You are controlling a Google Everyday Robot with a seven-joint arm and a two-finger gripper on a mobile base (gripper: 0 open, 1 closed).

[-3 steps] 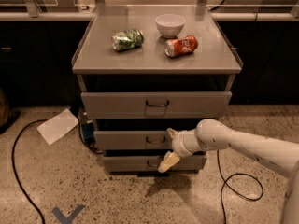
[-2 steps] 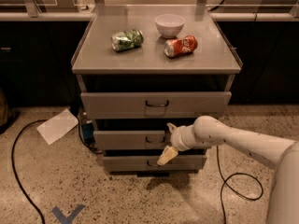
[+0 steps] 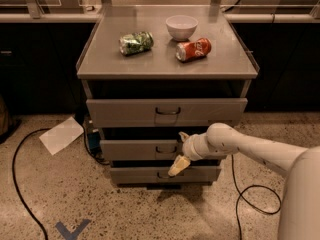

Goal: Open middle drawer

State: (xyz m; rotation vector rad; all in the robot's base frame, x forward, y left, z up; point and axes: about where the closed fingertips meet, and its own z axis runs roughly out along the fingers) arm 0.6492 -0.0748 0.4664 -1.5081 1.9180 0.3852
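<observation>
The grey cabinet has three drawers stacked in front. The middle drawer is the second one, a flat grey front with a small dark wire handle. It sits between the taller top drawer and the bottom drawer. My gripper is at the middle drawer's front, just right of its handle. Its fingers are spread, one fingertip above and one cream fingertip below, holding nothing. My white arm reaches in from the right.
On the cabinet top lie a crushed green can, a white bowl and a red can. A white sheet, black cables and a blue tape mark are on the floor. Dark counters stand behind.
My gripper has moved slightly left and up along the middle drawer's front, closer to the handle. The drawers have not moved.
</observation>
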